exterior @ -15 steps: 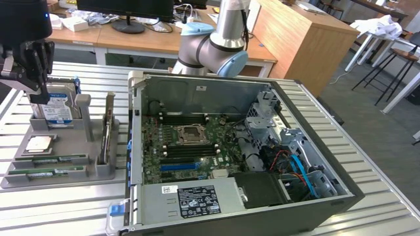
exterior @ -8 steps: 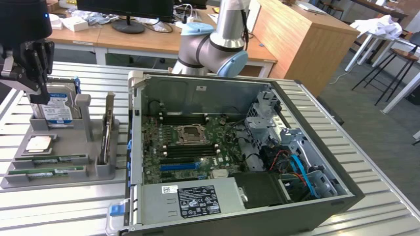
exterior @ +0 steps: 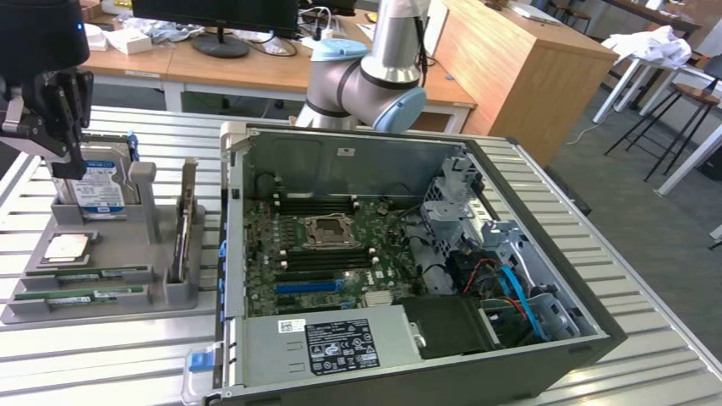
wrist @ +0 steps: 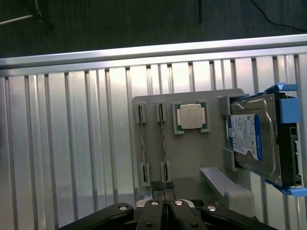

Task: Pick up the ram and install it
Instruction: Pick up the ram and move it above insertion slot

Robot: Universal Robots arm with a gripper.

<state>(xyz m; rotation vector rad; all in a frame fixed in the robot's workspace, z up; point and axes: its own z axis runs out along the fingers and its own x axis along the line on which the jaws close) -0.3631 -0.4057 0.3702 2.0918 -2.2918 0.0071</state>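
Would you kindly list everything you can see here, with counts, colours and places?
table: one, silver, slatted, under everything
holder: one, grey, on table, exterior view's left
ram sticks: two, green, lying in holder's slots
hard drive: one, silver-blue, upright at holder's back
expansion card: one, brown-green, upright on holder
processor: one, silver, flat on holder
computer case: one, black, open, mid-table
arm: one, grey-blue, behind case
gripper: one, black, shut, empty, above holder
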